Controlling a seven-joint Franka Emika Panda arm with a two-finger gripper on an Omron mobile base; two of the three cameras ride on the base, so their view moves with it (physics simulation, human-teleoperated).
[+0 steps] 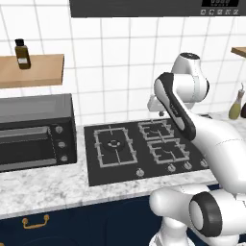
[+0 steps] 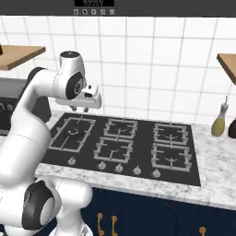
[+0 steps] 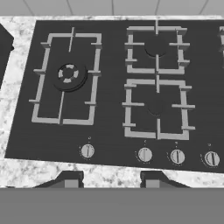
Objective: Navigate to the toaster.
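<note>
Still mid-navigation: parked facing the cooktop, black toaster oven on the bench at left, no toaster visible. Gripper spread apart, empty, above the hob. Next: drive on, probably sideways, to find it.

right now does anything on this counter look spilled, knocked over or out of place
Nothing stands out. The cooktop sits flat and clean, the toaster oven is shut, and the bottles on the shelf and counter stand upright.
</note>
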